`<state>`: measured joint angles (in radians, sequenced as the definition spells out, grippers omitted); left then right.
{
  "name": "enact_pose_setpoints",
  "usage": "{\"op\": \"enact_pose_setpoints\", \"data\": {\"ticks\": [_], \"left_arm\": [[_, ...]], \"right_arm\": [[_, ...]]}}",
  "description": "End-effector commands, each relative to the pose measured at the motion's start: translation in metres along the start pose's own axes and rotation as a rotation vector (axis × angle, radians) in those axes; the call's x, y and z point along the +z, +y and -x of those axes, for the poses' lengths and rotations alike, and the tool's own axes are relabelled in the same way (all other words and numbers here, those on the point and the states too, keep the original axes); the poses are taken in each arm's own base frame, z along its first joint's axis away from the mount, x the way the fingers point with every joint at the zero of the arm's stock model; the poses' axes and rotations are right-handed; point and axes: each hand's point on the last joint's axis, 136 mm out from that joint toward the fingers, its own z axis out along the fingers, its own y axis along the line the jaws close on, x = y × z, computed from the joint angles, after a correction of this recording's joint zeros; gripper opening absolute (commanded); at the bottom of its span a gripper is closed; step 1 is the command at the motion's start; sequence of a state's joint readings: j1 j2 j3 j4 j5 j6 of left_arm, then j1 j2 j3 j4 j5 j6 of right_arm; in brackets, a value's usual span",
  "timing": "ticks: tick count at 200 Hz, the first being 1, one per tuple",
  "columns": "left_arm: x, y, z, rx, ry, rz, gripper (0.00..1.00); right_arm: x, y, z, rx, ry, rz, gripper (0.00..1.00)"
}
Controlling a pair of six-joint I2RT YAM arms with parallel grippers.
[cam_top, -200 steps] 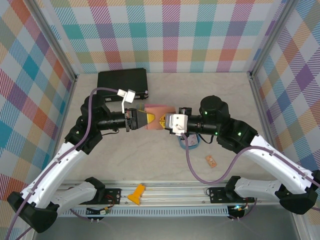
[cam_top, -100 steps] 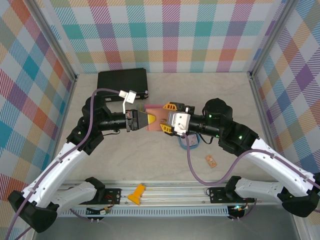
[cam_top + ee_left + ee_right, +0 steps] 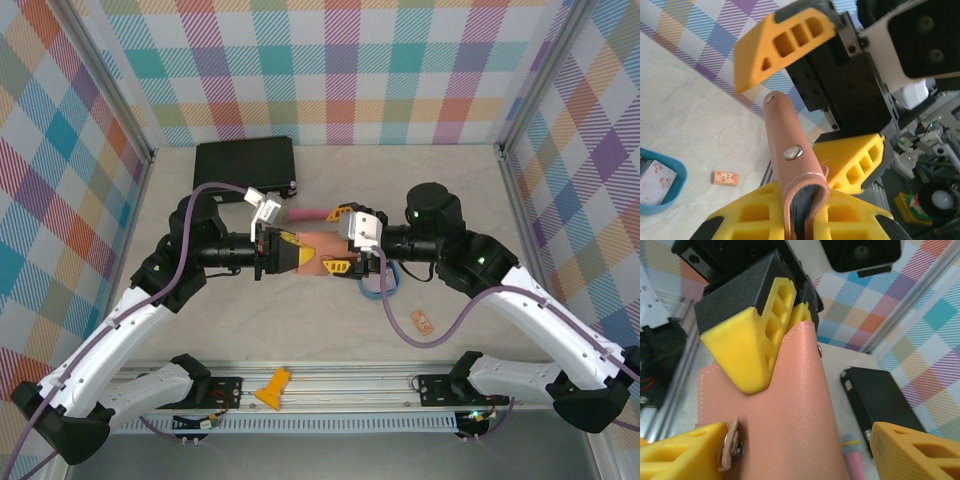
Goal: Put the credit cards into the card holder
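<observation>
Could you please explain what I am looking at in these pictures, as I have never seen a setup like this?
These are two robot arms bolted at the near edge of a table, each ending in a yellow two-finger gripper. The wide picture looks down from above and behind them; the other two come from cameras on the wrists. The left gripper is shut on a pinkish leather card holder, held up off the table. The right gripper stands open, one finger on each side of the holder. On the table lie a black case, a pink pen-like stick, a small orange tag and a blue tray with a card in it.
</observation>
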<state>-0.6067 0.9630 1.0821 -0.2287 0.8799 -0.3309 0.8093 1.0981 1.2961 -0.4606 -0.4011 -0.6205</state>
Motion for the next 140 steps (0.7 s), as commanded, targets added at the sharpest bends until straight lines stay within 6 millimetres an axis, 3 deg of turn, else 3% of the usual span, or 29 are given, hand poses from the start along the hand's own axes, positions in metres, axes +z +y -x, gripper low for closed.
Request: {"op": "enact_pose_setpoints", "data": {"ticks": [1, 27, 63, 93, 140], "left_arm": [[-0.018, -0.068, 0.008, 0.23, 0.002, -0.205, 0.0], [-0.019, -0.072, 0.006, 0.307, 0.002, -0.229, 0.0], [-0.018, -0.071, 0.003, 0.348, 0.018, -0.241, 0.0], [-0.016, -0.07, 0.001, 0.393, 0.02, -0.247, 0.0], [-0.013, -0.069, 0.004, 0.397, 0.027, -0.262, 0.0]], "right_arm": [[0.003, 0.007, -0.028, 0.13, 0.094, 0.068, 0.72], [0.004, 0.008, -0.032, 0.17, 0.098, 0.099, 0.64], [0.002, 0.009, -0.034, 0.212, 0.085, 0.145, 0.45], [0.005, 0.019, -0.032, 0.241, 0.079, 0.232, 0.44], [0.008, 0.017, -0.033, 0.28, 0.094, 0.252, 0.42]]}}
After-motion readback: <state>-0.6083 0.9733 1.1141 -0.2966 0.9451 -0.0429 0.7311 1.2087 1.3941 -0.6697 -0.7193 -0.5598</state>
